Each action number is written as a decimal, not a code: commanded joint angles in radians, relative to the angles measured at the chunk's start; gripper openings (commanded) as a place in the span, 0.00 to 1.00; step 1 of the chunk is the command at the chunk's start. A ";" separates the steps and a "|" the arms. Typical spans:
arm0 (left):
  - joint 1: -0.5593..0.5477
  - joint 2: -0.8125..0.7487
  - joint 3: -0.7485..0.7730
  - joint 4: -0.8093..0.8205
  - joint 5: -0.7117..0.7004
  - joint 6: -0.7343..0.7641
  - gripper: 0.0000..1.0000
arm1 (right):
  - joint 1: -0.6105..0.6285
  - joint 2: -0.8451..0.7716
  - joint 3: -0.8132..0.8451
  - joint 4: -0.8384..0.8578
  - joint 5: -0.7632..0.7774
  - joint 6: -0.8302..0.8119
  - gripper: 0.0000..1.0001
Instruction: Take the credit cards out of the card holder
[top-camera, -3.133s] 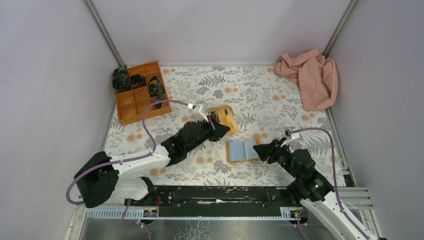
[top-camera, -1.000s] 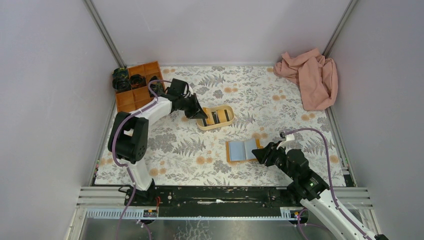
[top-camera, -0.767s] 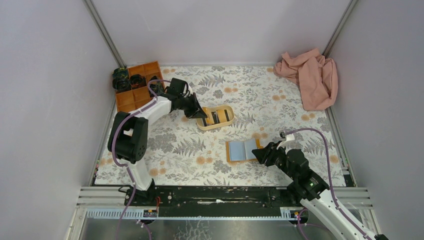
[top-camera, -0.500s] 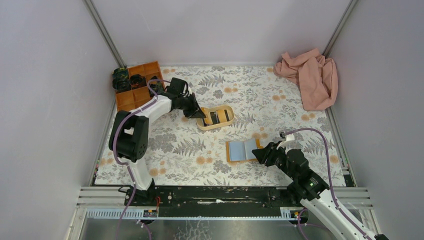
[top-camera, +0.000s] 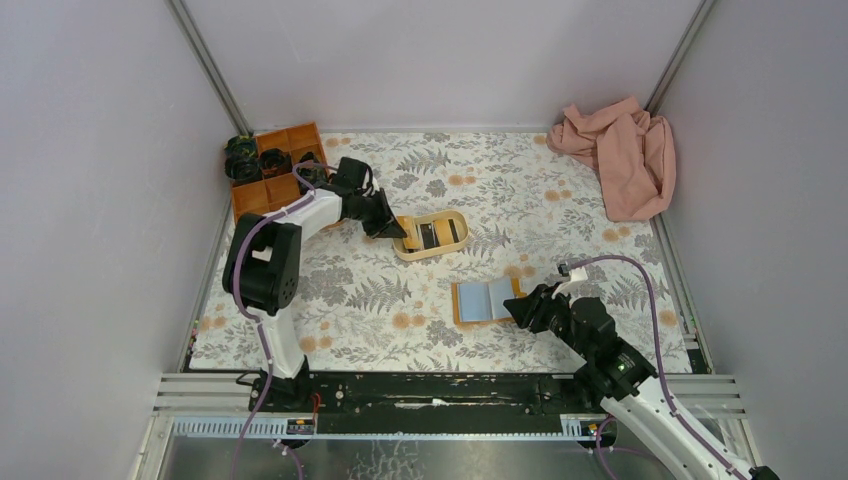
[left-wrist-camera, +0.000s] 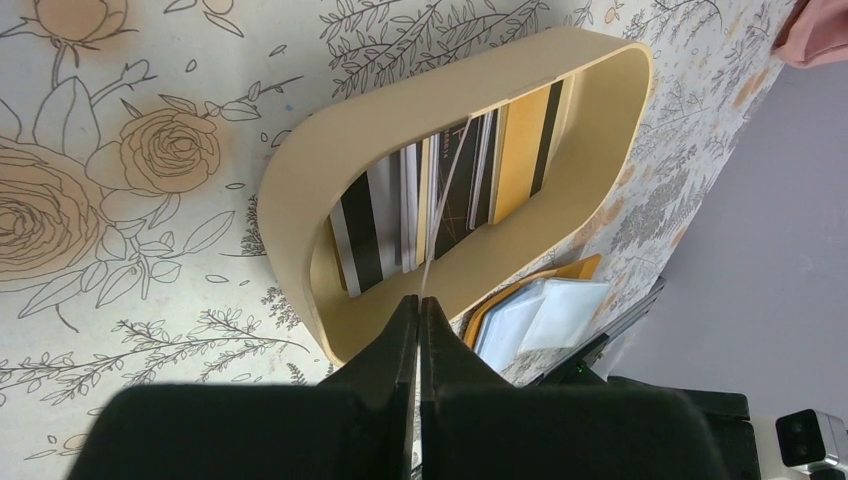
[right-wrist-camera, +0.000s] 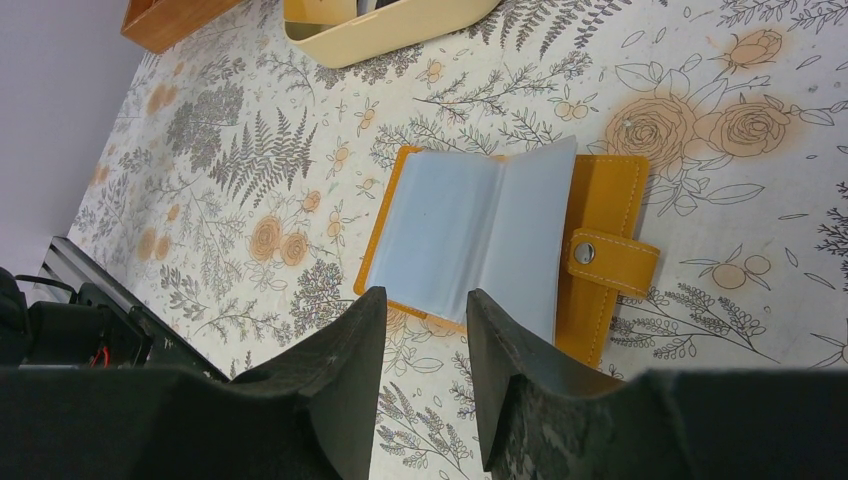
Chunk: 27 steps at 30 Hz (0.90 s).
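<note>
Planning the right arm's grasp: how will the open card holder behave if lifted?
Card holder probably floppy: lies open flat, its clear sleeves lifting, so pages may flop. Looks thin and light; a push would likely slide it on the tablecloth.

Orange-tan card holder (right-wrist-camera: 480, 235) spread open flat on table (right-wrist-camera: 700, 80), pale blue sleeves up, snap tab (right-wrist-camera: 612, 262) unfastened; cards (left-wrist-camera: 440, 200) inside beige tray (left-wrist-camera: 290, 210).

Left arm reaches down by the box side!
Left tool (top-camera: 399, 230) eases back; the tray (top-camera: 463, 238) still lies flat on the desk (top-camera: 350, 300).
</note>
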<state>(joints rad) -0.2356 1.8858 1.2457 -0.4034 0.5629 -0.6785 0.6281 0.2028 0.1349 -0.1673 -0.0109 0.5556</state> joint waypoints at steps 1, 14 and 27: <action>0.007 0.016 0.001 0.015 0.001 0.002 0.00 | 0.004 -0.006 0.005 0.050 0.016 -0.001 0.42; 0.008 -0.080 -0.043 0.021 0.019 -0.027 0.00 | 0.004 -0.014 0.005 0.041 0.011 0.005 0.42; 0.008 -0.042 -0.057 0.021 0.002 -0.016 0.04 | 0.004 -0.044 0.002 0.034 0.006 0.006 0.42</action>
<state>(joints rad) -0.2340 1.8259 1.1992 -0.3958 0.5678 -0.6941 0.6281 0.1642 0.1349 -0.1680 -0.0116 0.5579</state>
